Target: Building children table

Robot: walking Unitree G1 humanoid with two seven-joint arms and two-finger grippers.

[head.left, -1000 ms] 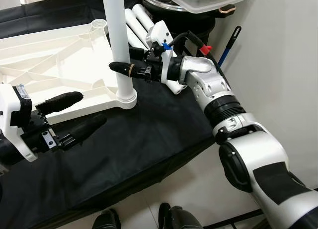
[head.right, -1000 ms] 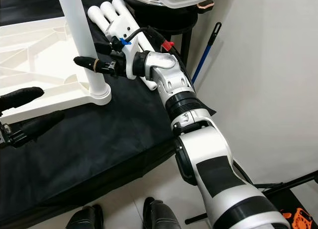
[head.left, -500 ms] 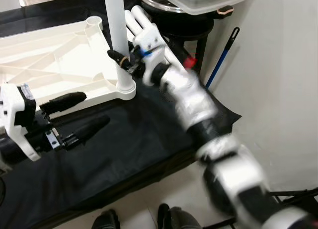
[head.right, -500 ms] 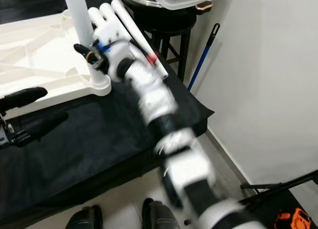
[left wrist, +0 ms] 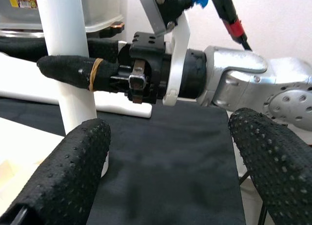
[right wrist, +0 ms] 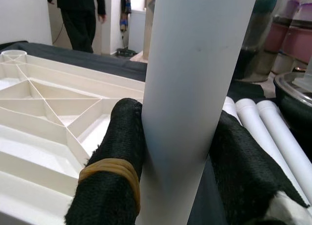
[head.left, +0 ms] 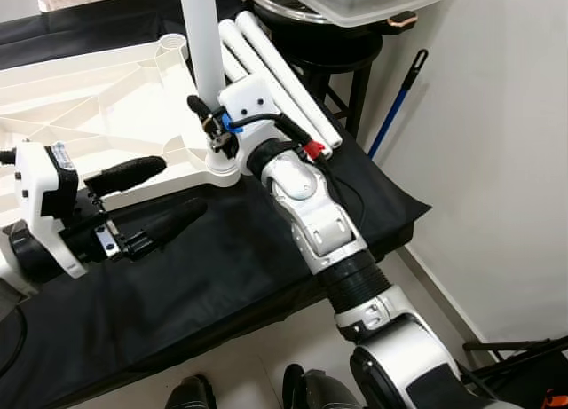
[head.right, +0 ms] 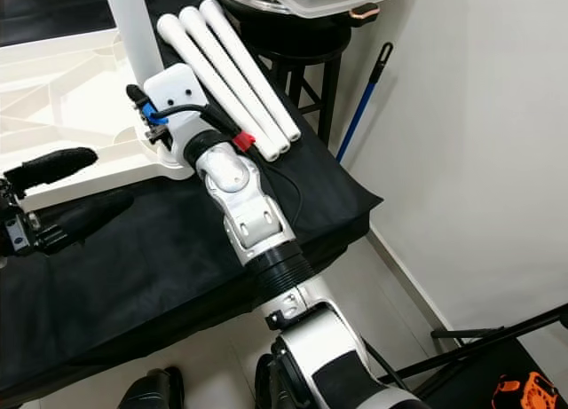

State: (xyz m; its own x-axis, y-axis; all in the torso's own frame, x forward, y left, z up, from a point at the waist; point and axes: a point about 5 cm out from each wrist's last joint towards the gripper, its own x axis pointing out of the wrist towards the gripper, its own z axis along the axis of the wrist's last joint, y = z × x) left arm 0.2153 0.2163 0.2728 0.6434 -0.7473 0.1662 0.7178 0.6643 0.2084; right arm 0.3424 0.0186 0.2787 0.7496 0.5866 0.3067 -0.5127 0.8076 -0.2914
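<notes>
**Gripping the upright leg at the corner socket**

Standing in the near corner socket of the upturned cream plastic tabletop [head.left: 98, 116], the tall white plastic tube leg [head.left: 199, 36] rises out of the top of the head views. The right gripper [right wrist: 168, 186] is clenched on this leg partway up, well above the socket collar, with one black finger pressed to each side of the tube. The right wrist view shows this squeeze plainly: a finger with a tan rubber band [right wrist: 109, 172] round it lies against one side, its partner against the other. The head views show a black finger at the tube beside the white wrist housing.

The left gripper [head.left: 155, 200] hovers over the black cloth-covered table [head.left: 231, 276], just beside the tabletop's near edge and apart from the leg, its two fingers spread wide and holding nothing. Its wrist view looks between those fingers at the right gripper clamped on the leg.

Three spare white tube legs [head.right: 232, 67] lie side by side on the cloth beyond the right arm, touching one another. A blue-handled stick [head.left: 398, 103] leans by the wall. The right wrist view catches a person in dark clothes [right wrist: 78, 12] standing far behind the tabletop.
</notes>
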